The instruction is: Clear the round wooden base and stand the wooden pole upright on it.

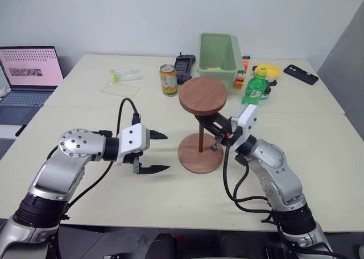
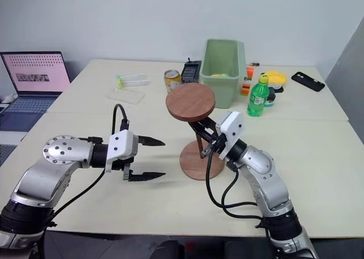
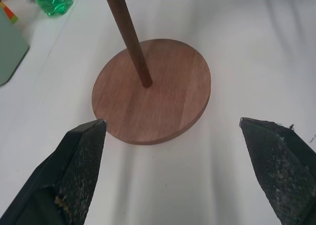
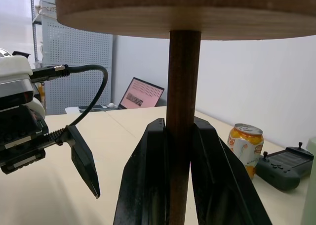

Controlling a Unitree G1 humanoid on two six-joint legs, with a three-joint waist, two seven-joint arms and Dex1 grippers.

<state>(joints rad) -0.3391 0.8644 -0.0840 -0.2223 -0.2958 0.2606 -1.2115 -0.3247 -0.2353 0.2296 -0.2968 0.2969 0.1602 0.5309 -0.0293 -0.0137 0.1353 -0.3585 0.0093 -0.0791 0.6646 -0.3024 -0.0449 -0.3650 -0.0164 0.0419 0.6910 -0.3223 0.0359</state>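
Your right gripper [image 1: 219, 135] is clamped on the wooden pole [image 1: 201, 135] — it's upright in the round wooden base [image 1: 200, 153] — left gripper [image 1: 156, 152] hangs spread apart nearby.

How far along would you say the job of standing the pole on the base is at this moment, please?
Done: the round wooden base is clear and the wooden pole stands upright at its centre, disc end up. In hand: the right end effector is shut on the pole's shaft. Left: releasing and backing away. The left end effector hangs open beside the base, touching nothing.
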